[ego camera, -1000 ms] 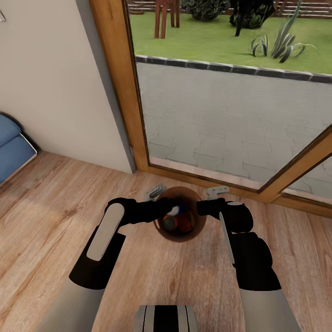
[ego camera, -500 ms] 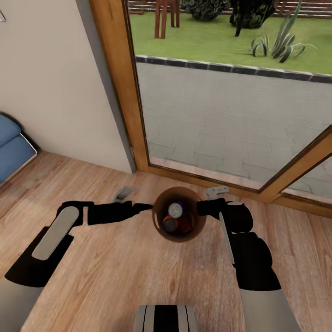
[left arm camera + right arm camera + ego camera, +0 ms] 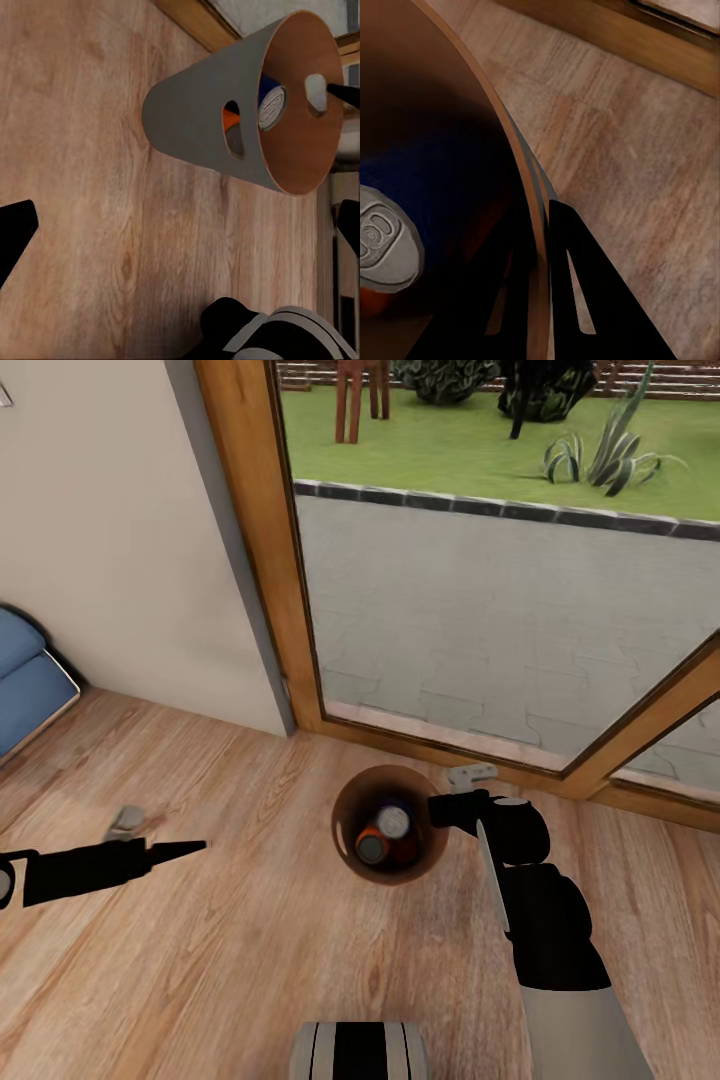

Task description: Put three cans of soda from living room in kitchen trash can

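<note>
Tash can (image 3: 352, 850) upright on wood floor; soda cans (image 3: 385, 835) inside, silvery tops showing.

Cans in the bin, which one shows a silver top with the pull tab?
The blue can, its silver top facing up; the orange can beside it shows a dark top.

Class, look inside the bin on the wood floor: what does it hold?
The bin holds a silver-topped blue can and an orange can. A third can cannot be made out; its lower part is covered.
</note>
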### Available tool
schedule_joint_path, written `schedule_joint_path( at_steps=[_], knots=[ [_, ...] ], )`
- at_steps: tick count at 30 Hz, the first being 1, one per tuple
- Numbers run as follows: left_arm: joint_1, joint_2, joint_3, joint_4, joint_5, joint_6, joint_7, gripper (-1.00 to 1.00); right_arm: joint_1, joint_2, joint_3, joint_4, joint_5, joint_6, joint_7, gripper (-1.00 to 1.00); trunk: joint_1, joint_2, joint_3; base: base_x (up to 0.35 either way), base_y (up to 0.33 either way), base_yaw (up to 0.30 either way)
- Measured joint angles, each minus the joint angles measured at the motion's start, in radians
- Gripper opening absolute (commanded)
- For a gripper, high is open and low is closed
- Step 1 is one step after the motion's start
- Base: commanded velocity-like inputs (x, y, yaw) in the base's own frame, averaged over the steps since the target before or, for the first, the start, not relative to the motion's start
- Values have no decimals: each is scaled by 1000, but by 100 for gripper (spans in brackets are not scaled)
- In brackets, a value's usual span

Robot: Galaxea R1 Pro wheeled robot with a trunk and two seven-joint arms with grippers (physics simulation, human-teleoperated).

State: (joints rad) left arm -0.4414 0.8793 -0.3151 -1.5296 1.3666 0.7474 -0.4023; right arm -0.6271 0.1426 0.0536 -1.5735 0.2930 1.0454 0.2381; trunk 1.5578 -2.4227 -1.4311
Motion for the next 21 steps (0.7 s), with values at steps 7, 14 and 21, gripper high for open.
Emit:
schedule_joint_path(
  at_steps=[7, 14, 21],
  knots=[
    [7, 6, -2, 0, -1, -22, -2, 100, 0, 0, 0, 0, -4, 0, 0, -100, 0, 0, 0, 0, 0, 0],
    [7, 6, -5, 10, -1, -22, 0, 100, 0, 0, 0, 0, -2, 0, 0, -100, 0, 0, 0, 0, 0, 0],
    [7, 3, -23, 12, -4, -21, 6, 100, 0, 0, 0, 0, -3, 0, 0, -100, 0, 0, 0, 0, 0, 0]
  ],
)
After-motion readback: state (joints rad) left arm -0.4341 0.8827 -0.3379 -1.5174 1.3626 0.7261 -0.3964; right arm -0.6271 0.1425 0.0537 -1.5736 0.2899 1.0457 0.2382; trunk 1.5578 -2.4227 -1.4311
